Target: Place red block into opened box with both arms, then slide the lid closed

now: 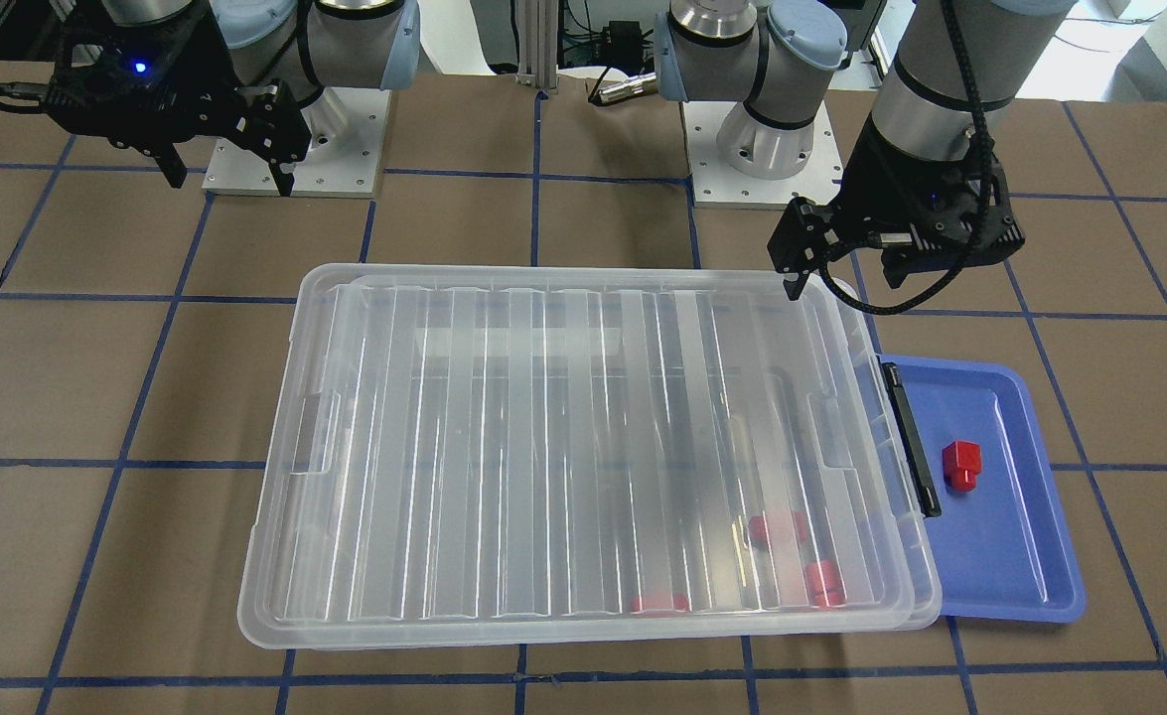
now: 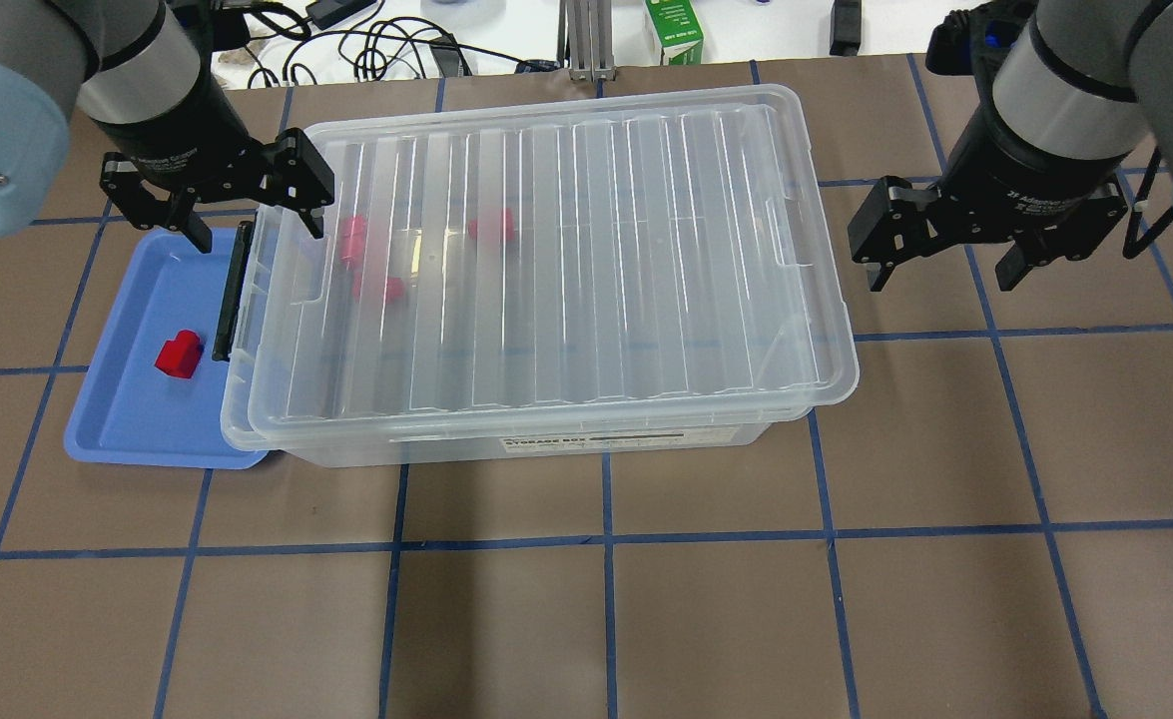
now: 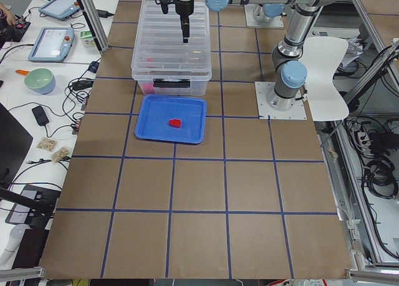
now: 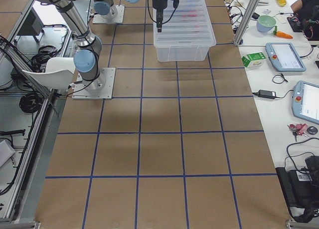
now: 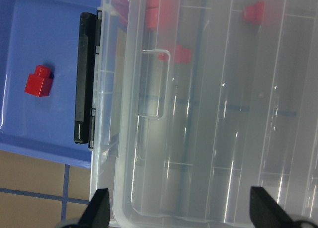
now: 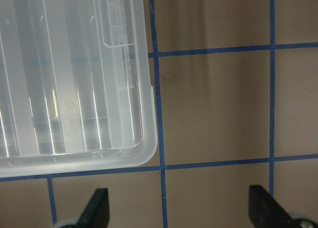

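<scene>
The clear box [image 2: 566, 446] stands mid-table with the ribbed lid [image 2: 566, 260] lying over nearly all of it, shifted slightly toward the robot's right. Three red blocks [image 2: 353, 240] show through the lid near the latch end. One red block [image 2: 179, 355] lies on the blue tray [image 2: 137, 419]. My left gripper [image 2: 252, 232] hovers open, holding nothing, over the box's end with the black latch [image 2: 232, 300]. My right gripper [image 2: 940, 280] hangs open over bare table beyond the lid's other end, apart from it.
The blue tray [image 1: 1010, 566] is tucked against the box's latch end [image 1: 911, 437]. Cables, a green carton [image 2: 673, 30] and devices sit on the far side of the table. Brown table with blue grid lines surrounds the box.
</scene>
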`<state>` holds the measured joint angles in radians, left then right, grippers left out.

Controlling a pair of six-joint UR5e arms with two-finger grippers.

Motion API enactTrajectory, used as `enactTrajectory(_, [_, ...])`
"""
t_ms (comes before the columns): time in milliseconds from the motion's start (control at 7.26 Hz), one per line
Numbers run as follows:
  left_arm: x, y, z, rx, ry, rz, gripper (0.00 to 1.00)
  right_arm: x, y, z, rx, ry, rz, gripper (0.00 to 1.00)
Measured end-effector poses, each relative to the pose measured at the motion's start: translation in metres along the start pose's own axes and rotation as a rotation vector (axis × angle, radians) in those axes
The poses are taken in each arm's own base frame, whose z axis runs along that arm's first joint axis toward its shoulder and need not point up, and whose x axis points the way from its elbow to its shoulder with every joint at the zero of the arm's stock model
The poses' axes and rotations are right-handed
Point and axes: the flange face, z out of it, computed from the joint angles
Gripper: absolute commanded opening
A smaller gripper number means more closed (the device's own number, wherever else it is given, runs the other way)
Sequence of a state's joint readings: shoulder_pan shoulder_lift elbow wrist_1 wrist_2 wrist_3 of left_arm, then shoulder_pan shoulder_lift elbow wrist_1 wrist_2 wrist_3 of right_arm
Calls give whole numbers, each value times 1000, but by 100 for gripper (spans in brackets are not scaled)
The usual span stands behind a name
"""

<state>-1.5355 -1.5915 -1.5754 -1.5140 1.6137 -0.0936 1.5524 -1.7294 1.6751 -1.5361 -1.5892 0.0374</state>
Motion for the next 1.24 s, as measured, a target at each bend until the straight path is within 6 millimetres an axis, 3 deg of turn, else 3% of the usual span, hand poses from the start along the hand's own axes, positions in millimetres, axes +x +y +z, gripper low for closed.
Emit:
enactTrajectory(964, [7,7,-1,-18,-6,31,100,3,-4,8,-33,7,9,100])
enactTrajectory(1240, [12,12,-1,-34,-10,47,100,2,-40,36,-44,3,10,100])
